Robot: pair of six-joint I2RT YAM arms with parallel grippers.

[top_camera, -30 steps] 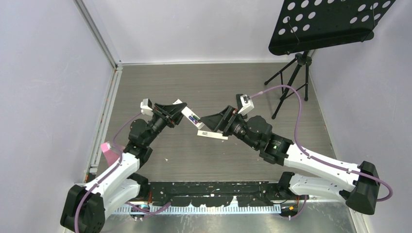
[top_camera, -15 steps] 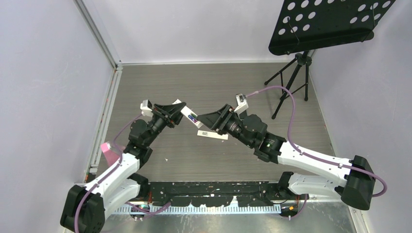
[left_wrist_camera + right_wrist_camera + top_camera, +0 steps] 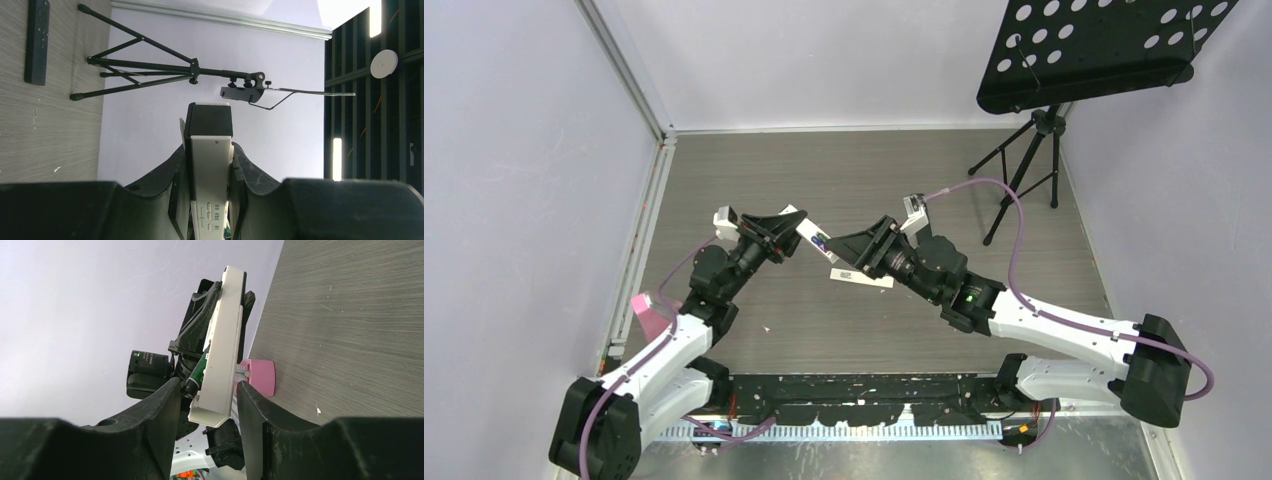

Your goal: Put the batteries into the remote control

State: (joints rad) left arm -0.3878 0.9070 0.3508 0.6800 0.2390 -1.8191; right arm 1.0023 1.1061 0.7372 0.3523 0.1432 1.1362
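Note:
My left gripper (image 3: pixel 786 233) is shut on a white remote control (image 3: pixel 809 236) and holds it tilted above the table; in the left wrist view the remote (image 3: pixel 210 165) sits clamped between the fingers. A green battery (image 3: pixel 198 373) lies half out of the remote's open compartment (image 3: pixel 220 355), and coloured cells (image 3: pixel 822 240) show there from above. My right gripper (image 3: pixel 844 246) is open, its jaws straddling the remote's free end (image 3: pixel 207 412), the left jaw close to the green battery. Whether it touches is unclear.
A white cover piece (image 3: pixel 861 279) lies on the table under the right gripper. A pink block (image 3: pixel 650 314) sits at the left edge. A black remote (image 3: pixel 37 40) lies farther off. A music stand tripod (image 3: pixel 1024 165) stands at back right.
My right arm has moved left, bringing its open jaws closer around the remote's end. The left gripper and the remote have barely moved.

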